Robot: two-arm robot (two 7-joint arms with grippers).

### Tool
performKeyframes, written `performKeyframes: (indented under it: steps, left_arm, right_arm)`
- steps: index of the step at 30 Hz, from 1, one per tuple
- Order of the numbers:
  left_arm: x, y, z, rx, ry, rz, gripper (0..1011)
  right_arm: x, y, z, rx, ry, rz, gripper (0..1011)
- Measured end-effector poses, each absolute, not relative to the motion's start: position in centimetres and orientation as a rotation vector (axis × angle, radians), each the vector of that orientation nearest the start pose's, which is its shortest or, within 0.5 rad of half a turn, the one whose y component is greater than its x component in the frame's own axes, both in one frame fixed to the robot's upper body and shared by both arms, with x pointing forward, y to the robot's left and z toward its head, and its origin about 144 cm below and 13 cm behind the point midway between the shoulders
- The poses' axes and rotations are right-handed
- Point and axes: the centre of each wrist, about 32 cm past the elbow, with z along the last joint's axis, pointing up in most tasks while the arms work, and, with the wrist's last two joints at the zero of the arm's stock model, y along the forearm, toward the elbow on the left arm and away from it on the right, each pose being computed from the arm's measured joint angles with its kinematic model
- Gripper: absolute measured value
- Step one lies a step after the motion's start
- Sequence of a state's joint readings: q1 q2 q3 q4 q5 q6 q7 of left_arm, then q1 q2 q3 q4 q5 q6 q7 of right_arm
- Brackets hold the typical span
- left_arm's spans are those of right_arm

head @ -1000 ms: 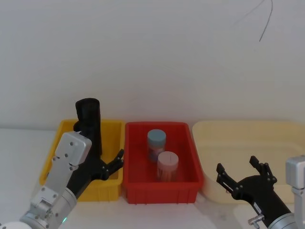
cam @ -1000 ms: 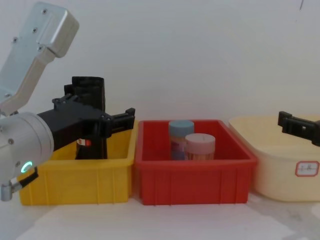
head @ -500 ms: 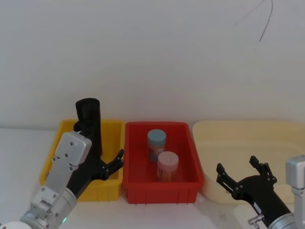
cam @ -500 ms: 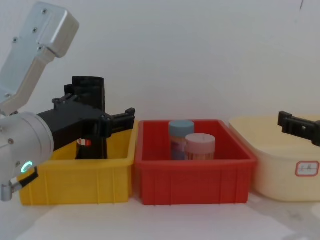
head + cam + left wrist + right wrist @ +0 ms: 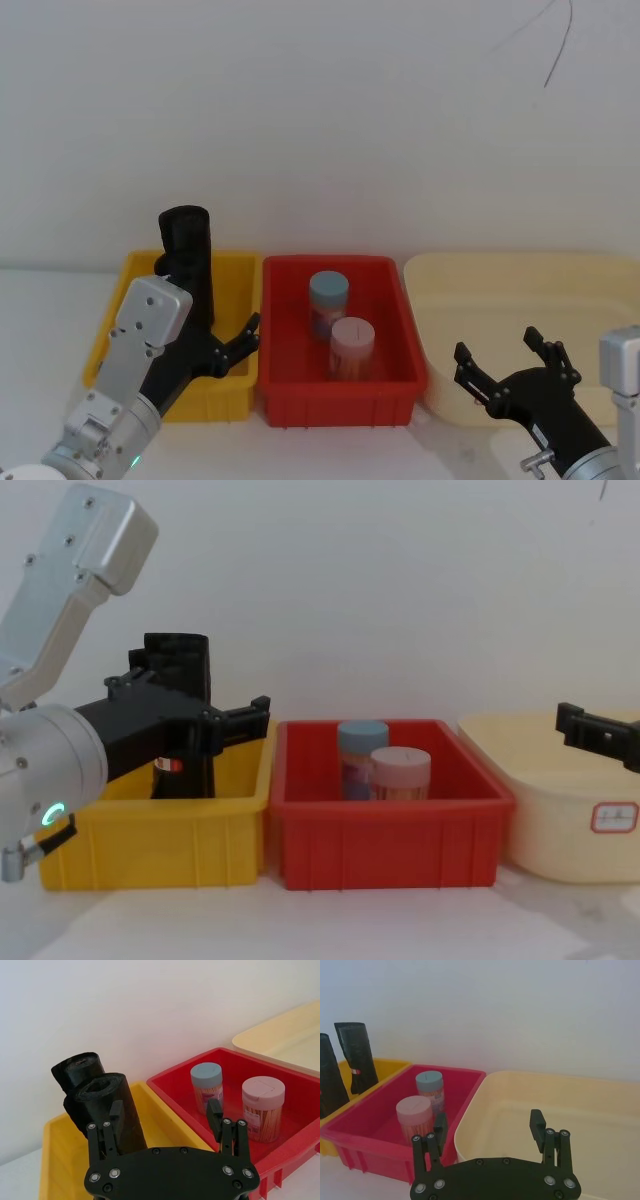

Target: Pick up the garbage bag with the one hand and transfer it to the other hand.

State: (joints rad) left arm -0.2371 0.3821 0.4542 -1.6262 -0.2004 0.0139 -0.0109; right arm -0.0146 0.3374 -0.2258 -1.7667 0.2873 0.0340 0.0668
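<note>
A black garbage bag (image 5: 187, 245) roll stands upright in the yellow bin (image 5: 236, 268), taller than the bin's wall. In the left wrist view a second black roll (image 5: 76, 1066) stands just behind the nearer garbage bag (image 5: 112, 1097). My left gripper (image 5: 215, 345) is open over the yellow bin, level with the roll's lower half. One finger (image 5: 116, 1114) is in front of the nearer roll and the other finger (image 5: 215, 1114) is far off it. My right gripper (image 5: 508, 365) is open, low in front of the cream tub, holding nothing.
A red bin (image 5: 340, 402) stands in the middle with a blue-lidded jar (image 5: 328, 293) and a pink-lidded jar (image 5: 352, 340) inside. A cream tub (image 5: 520, 272) stands to the right. A white wall rises close behind the bins.
</note>
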Motion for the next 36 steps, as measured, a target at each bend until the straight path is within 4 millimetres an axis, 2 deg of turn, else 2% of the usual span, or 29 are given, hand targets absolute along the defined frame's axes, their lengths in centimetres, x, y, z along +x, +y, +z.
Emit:
performKeyframes:
  steps: [11, 23, 31, 36]
  left_arm:
    - [49.2, 19.8, 120.4, 0.061, -0.268, 1.124, 1001]
    - [49.2, 19.8, 120.4, 0.061, -0.268, 1.124, 1001]
    - [49.2, 19.8, 120.4, 0.061, -0.268, 1.124, 1001]
    - [49.2, 19.8, 120.4, 0.061, -0.268, 1.124, 1001]
  right_arm:
    - [44.3, -23.5, 119.3, 0.022, -0.082, -1.225, 1001]
    - [44.3, -21.8, 122.0, -0.033, -0.07, -1.214, 1001]
    - [45.7, -20.8, 124.0, -0.089, -0.049, -1.158, 1002]
    - [47.5, -20.2, 125.0, -0.133, -0.019, -1.091, 1001]
